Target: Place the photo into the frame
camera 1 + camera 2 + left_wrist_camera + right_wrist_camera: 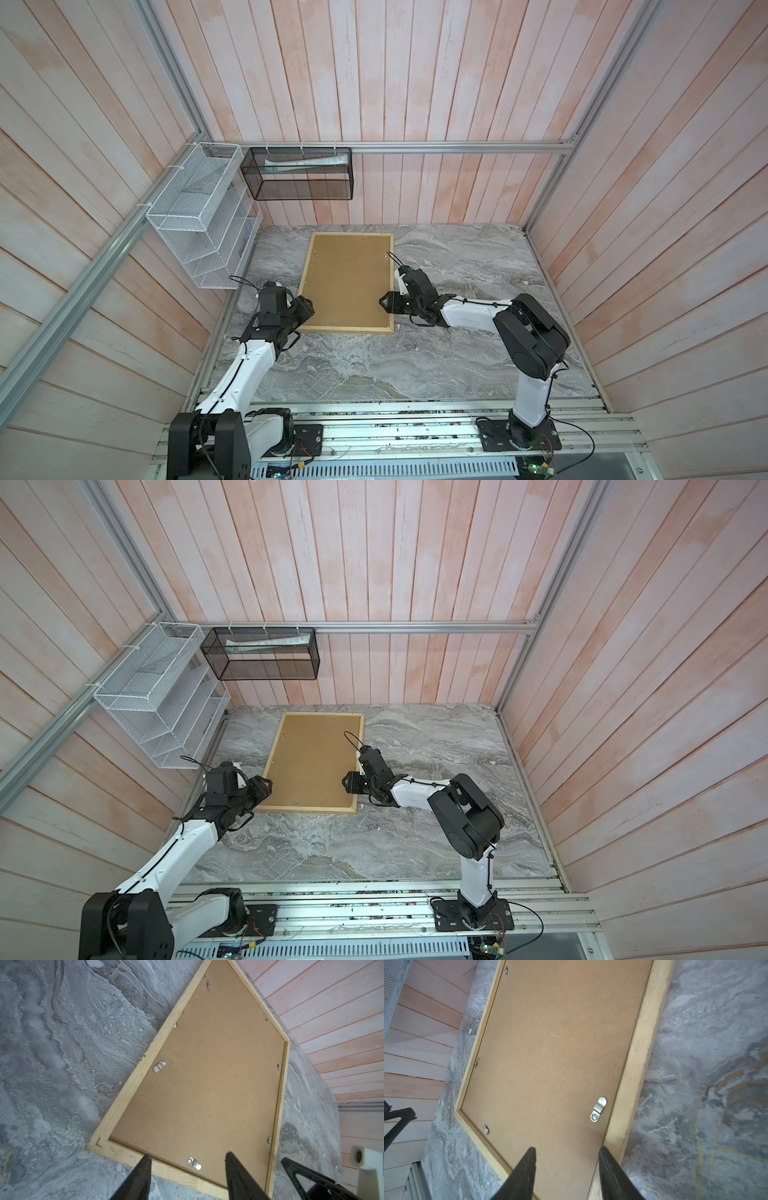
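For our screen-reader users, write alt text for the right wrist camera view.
A pale wooden frame lies back up on a grey marble table, its brown backing board fitted inside, a silver hanger near one rail. The robot's right hand is open over a corner.

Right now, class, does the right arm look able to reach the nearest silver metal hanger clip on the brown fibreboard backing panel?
Probably yes: the open right gripper sits near the clip, only bare panel between.

Pink plank walls (415,75), grey marbled tabletop (436,361), white rack (195,220), black basket (301,185)
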Controlling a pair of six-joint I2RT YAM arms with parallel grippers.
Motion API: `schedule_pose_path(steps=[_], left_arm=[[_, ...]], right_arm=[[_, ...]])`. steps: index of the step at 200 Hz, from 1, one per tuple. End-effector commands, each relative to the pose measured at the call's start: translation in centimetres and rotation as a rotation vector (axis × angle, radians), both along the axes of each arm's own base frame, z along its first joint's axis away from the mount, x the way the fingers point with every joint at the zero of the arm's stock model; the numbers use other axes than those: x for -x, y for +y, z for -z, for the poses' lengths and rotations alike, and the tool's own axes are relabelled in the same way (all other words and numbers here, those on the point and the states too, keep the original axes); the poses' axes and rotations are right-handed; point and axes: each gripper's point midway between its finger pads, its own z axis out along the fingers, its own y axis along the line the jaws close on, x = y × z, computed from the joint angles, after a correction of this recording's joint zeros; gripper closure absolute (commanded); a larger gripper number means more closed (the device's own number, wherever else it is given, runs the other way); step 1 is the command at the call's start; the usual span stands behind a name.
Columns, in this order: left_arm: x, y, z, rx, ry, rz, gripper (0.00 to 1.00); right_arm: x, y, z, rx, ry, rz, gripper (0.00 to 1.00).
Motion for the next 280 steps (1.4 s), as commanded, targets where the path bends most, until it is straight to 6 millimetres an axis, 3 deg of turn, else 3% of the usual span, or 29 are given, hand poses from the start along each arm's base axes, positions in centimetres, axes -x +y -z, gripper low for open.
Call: schedule_pose_path(steps=[1, 39, 68, 160, 212, 280], left_arm=[[0.1, 0.1, 0.2, 0.003, 0.0, 0.0, 0.42], [0.1, 0.1, 0.2, 0.001, 0.0, -0.001, 0.42], [-0.1, 0.0, 0.1, 0.007, -0.006, 0.002, 0.42], [-0.3, -0.1, -0.1, 0.008, -0.006, 0.008, 0.42], [-0.4, -0.1, -0.4, 0.006, -0.011, 0.009, 0.42], [-0.9, -0.4, -0.7, 0.03, -0.014, 0.012, 0.42]], right_arm=[[-0.7, -0.8, -1.1, 0.055, -0.037, 0.036, 0.5], [-1.9, -2.8, 0.5, 0.198, -0.021, 0.122, 0.56], [-1.7, -2.2, 1.5, 0.197, -0.001, 0.093, 0.63], [-1.6, -1.6, 3.7, 0.233, 0.044, 0.057, 0.63], [-1.6, -1.6, 4.1, 0.254, 0.048, 0.039, 0.72], [-1.2, -1.4, 5.4, 0.28, 0.076, 0.0, 0.7]])
